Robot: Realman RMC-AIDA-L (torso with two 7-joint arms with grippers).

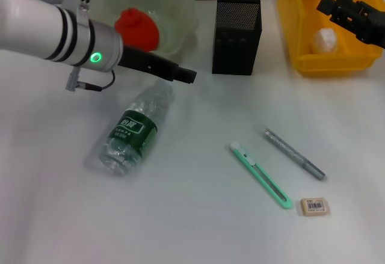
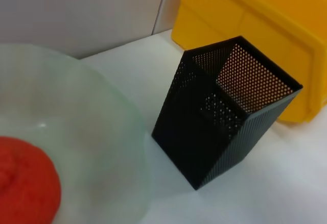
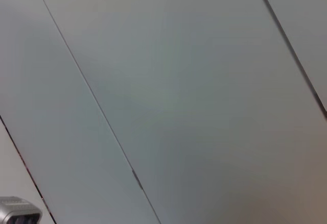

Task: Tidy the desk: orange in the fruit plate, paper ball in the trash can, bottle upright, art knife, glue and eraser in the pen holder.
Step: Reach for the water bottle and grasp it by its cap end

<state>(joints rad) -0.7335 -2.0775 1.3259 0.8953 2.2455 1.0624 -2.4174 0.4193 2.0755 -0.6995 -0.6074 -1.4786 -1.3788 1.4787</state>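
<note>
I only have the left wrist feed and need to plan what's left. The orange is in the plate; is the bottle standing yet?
Observer: No. The bottle lies on its side on the table, in front of the fruit plate.
Operator: And the paper ball?
Observer: The paper ball sits inside the yellow trash can.
Operator: The stationery?
Observer: The art knife, glue and eraser all lie on the table, outside the pen holder.

Orange (image 1: 137, 28) sitting in fruit plate (image 1: 180, 5), pen holder (image 1: 236, 36) standing right of it, bottle (image 1: 132, 133) lying in front, eraser (image 1: 314, 206) lying right of art knife (image 1: 260, 175)
</note>
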